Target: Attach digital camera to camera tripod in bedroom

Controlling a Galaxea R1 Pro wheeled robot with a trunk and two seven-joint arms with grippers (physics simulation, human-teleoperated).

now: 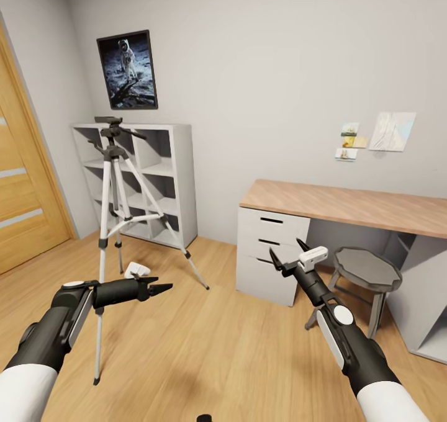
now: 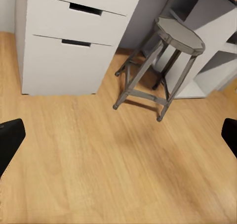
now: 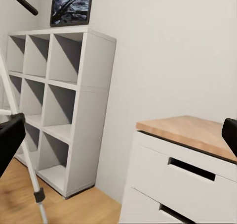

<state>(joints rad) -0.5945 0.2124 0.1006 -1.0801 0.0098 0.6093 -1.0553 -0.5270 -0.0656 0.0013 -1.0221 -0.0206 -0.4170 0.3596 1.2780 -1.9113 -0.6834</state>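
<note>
Left gripper beside camera tripod

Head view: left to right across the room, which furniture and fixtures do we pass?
Oak door → camera tripod → white cube shelf → drawer unit → stool.

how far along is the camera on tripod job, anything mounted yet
Done: the robot is in the bedroom, facing the camera tripod, which stands in front of the white shelf. Its head plate looks bare, so nothing is mounted. In hand: nothing; the left gripper and right gripper are both open and empty. Left: find the digital camera, grasp it and attach it.
</note>
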